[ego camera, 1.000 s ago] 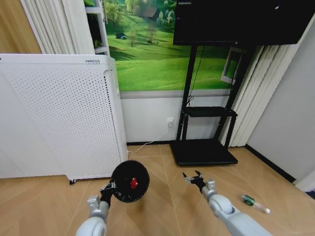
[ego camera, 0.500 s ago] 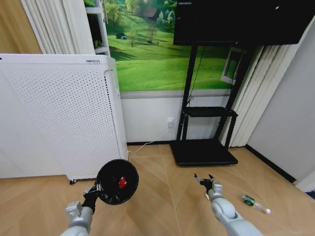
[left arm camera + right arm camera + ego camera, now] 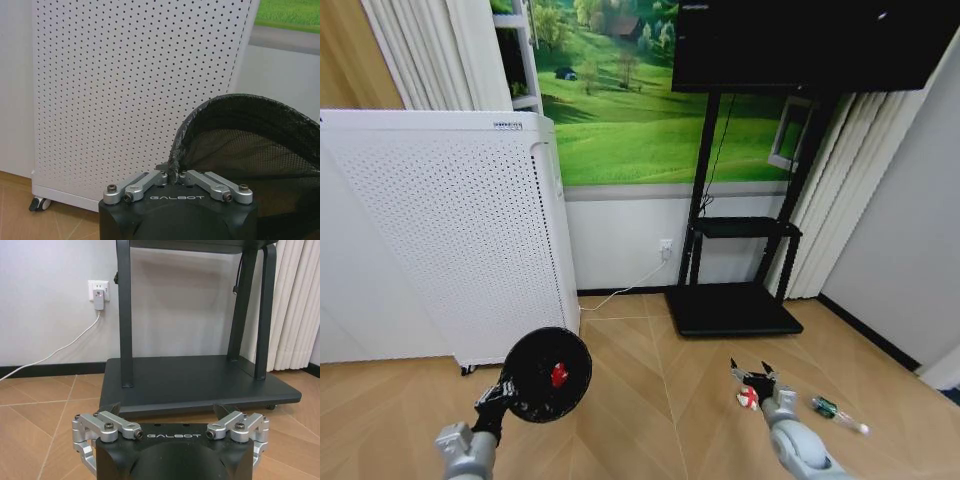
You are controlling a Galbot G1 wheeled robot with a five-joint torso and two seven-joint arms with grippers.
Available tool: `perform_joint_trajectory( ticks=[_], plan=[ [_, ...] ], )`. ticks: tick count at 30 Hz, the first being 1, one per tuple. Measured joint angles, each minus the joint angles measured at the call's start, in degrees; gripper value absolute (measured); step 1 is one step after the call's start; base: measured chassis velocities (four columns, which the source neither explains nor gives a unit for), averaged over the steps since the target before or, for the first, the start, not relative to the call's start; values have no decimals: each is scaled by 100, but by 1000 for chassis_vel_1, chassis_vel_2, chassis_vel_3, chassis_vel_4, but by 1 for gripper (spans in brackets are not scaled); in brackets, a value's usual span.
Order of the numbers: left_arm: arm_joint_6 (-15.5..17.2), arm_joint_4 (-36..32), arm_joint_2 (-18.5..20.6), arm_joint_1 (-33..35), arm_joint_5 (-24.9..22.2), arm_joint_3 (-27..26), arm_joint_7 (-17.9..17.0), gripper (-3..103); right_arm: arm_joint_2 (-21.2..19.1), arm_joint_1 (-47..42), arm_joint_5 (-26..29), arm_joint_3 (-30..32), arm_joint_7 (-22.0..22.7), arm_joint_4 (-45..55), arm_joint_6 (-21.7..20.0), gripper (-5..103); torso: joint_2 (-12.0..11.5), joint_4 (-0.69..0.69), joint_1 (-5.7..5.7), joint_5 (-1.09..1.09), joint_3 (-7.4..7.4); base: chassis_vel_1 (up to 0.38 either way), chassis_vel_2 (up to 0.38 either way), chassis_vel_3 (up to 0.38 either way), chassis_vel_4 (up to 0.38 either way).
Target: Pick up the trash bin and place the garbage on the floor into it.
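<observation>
Low on the robot's left side, the left gripper [image 3: 507,388] is clamped on the rim of the trash bin [image 3: 545,375], holding it off the floor [image 3: 650,400] in front of the white perforated appliance [image 3: 450,240], mouth toward the camera, with one red-and-white wad [image 3: 558,375] inside. On the right, the right gripper [image 3: 756,376] hangs with its fingers spread wide and nothing between them, just above a second red-and-white wad [image 3: 747,398] on the floor. Further right, the clear bottle [image 3: 838,414] with its green label lies on the floor, near that gripper but apart from it.
</observation>
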Motion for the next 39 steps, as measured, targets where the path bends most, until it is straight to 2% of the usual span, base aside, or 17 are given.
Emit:
perform_joint_trajectory(
  ticks=[11, 19, 26, 27, 30, 39],
  plan=[
    [-9, 39, 12, -68, -53, -50, 0, 4, 24, 120, 93, -103, -15, -74, -7, 100, 0, 0, 0, 0, 0, 0, 0, 0, 0],
    [-15, 96, 6, -116, -59, -42, 0, 4, 13, 190, 102, -172, -25, -94, -24, 100, 0, -2, 0, 2, 0, -113, -103, 107, 129],
    [-21, 146, 13, -147, -68, -42, 0, 4, 21, 258, 99, -263, -49, -126, -33, 100, 0, -1, 1, -3, 0, -207, -215, 209, 227],
    [-21, 168, 15, -159, -69, -42, 0, 4, 26, 284, 99, -299, -65, -140, -39, 100, 0, -2, 1, 4, 0, -284, -268, 282, 270],
    [-21, 193, 17, -178, -69, -36, 0, 4, 28, 334, 103, -347, -69, -162, -38, 100, 0, -1, 1, -2, 0, -285, -271, 286, 274],
    [-21, 233, 19, -211, -72, -29, 1, 4, 33, 413, 106, -420, -83, -234, 30, 100, 0, -2, 1, 4, 0, -263, -271, 290, 282]
  ],
)
